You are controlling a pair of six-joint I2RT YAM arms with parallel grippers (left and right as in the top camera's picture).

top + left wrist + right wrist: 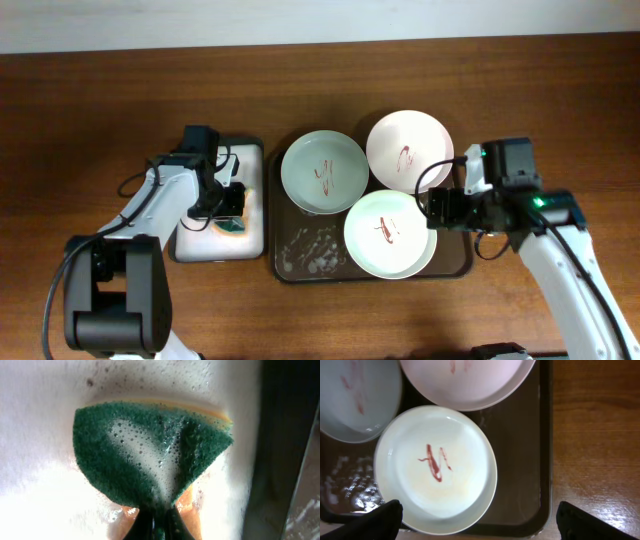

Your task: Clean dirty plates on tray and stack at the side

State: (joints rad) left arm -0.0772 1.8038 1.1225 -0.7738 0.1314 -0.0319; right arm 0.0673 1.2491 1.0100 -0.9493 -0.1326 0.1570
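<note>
My left hand (228, 205) was clenched on the soapy sponge (150, 450) just left of the tray (456, 264). The three dirty plates (390, 233) lay on the tray, to that hand's right. My right hand (441, 208) hung released over the tray's right edge, nearer them.

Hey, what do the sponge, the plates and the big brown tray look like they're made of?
The sponge: green fibrous scouring pad on orange foam, wet with suds. The plates: smooth, glossy, soft highlights; glazed ceramic or melamine, cannot tell which. The tray: dark brown, smooth, faintly shiny, moulded rounded rim; probably plastic.
</note>
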